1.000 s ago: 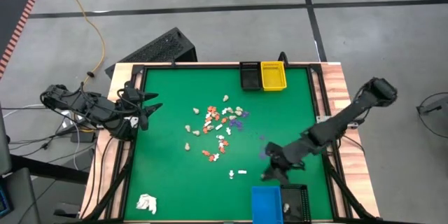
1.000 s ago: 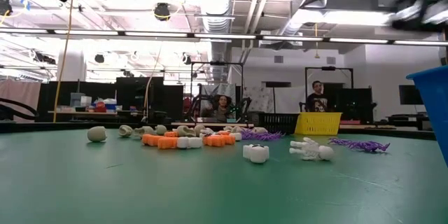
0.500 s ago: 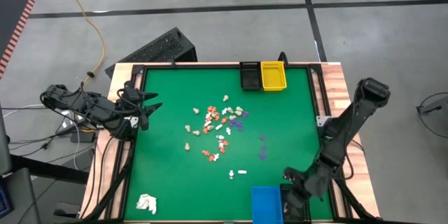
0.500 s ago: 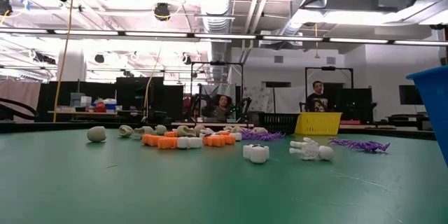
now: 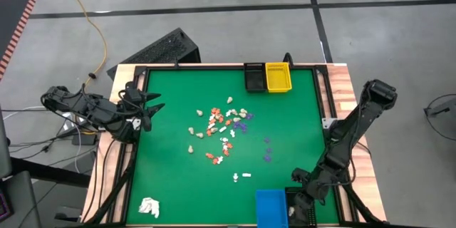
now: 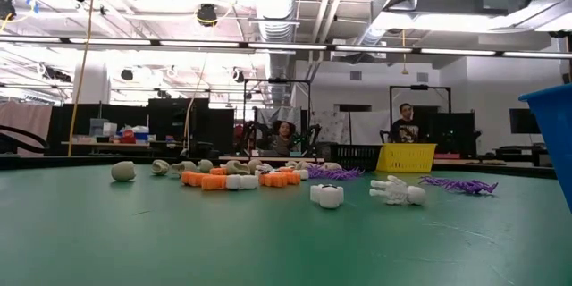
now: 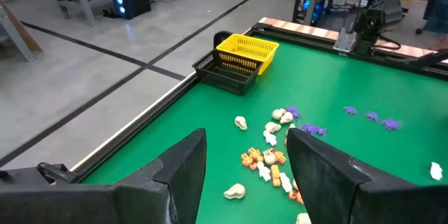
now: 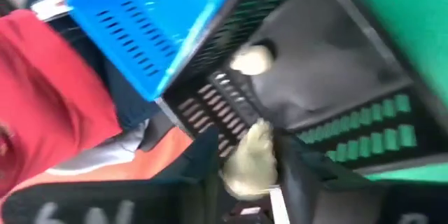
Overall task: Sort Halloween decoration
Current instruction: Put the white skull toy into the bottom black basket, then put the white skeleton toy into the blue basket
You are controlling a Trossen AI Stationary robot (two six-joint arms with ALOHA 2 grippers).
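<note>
My green table (image 5: 171,178) carries scattered Halloween decoration pieces (image 5: 219,130) mid-mat, a white cloth lump (image 5: 149,206), yellow basket (image 5: 278,77), black baskets (image 5: 254,77) and blue bin (image 5: 270,208).

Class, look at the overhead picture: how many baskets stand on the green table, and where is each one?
4. A black basket and a yellow basket stand side by side at the far edge; a blue basket and a second black basket stand at the near edge, below the right gripper.

White cloth lump (image 5: 149,206) at table's (image 5: 171,185) near-left corner; keyboard (image 5: 160,48) on floor beyond.
</note>
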